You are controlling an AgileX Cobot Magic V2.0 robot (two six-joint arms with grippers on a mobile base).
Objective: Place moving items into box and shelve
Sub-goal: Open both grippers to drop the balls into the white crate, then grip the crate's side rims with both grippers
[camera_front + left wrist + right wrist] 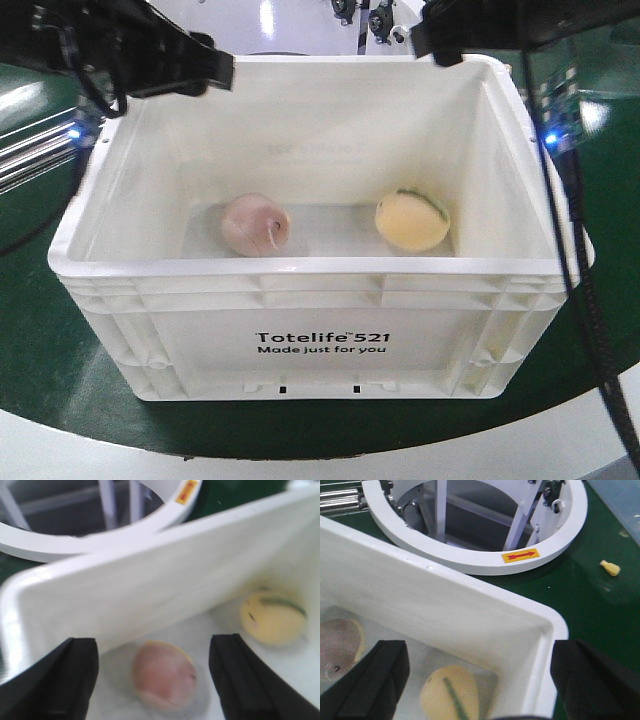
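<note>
A white Totelife box (320,335) stands on the green surface. Inside lie a pink peach-like fruit (255,224) on the left and a yellow fruit with a green stripe (411,220) on the right. My left gripper (155,677) is open above the box's left side, with the pink fruit (165,675) below and between its fingers; the yellow fruit (272,617) lies to its right. My right gripper (480,680) is open over the box's right far corner, its fingers straddling the box wall (540,630), with the yellow fruit (450,692) below it.
A white ring-shaped frame (485,555) with a red-and-yellow arrow label stands beyond the box. A small yellow piece (610,568) lies on the green surface to the right. Black arm cables (585,270) hang along the box's right side.
</note>
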